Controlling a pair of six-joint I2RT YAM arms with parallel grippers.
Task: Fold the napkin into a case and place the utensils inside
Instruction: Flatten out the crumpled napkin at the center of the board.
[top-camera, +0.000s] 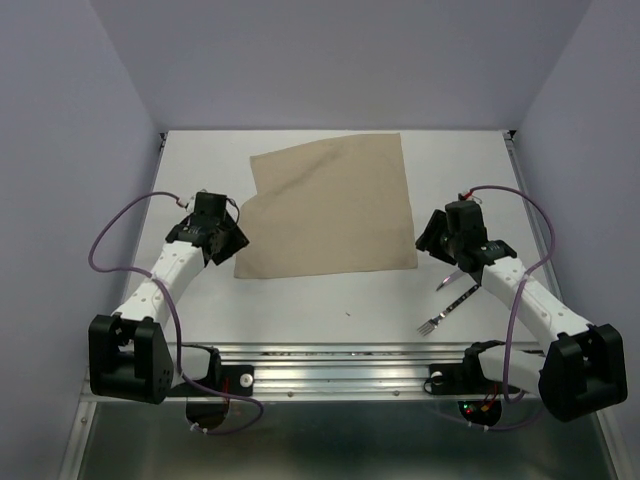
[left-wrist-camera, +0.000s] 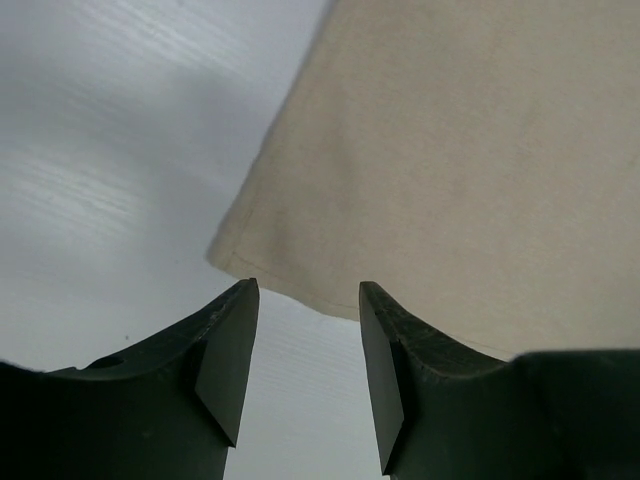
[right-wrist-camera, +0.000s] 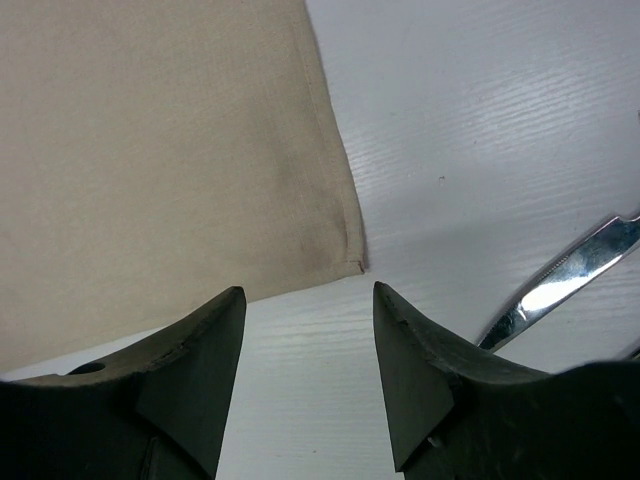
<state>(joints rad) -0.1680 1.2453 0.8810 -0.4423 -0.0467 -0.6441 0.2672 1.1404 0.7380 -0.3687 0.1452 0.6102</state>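
Napkin (top-camera: 330, 205): spread open in a single layer on white desk (top-camera: 300, 310), upper centre of overhead view, set slightly askew. Faint diagonal crease across upper half. Not yet folded into any case.

Left pincer (top-camera: 236, 240): centre left of overhead view, just beside napkin's left edge close to its near corner. Fingers spread, nothing between them. In left wrist view, left pincer (left-wrist-camera: 308, 292) low over bare desk, napkin (left-wrist-camera: 450, 160) filling upper right of frame, its hemmed corner just beyond the fingertips. Contact with the cloth: cannot tell.

Right pincer (top-camera: 428, 238): centre right of overhead view, just beside napkin's right edge near its near corner. Fingers parted, holding nothing. In right wrist view, right pincer (right-wrist-camera: 308, 292) over bare desk, napkin (right-wrist-camera: 150, 150) filling upper left, corner just ahead of the gap.

Fork (top-camera: 446, 311): on desk at lower right of overhead view, well apart from napkin, tines toward bottom of frame, dark handle running under right arm.

Knife (top-camera: 446, 279): just above fork, partly hidden by right arm; shiny silver blade (right-wrist-camera: 565, 278) at right edge of right wrist view.
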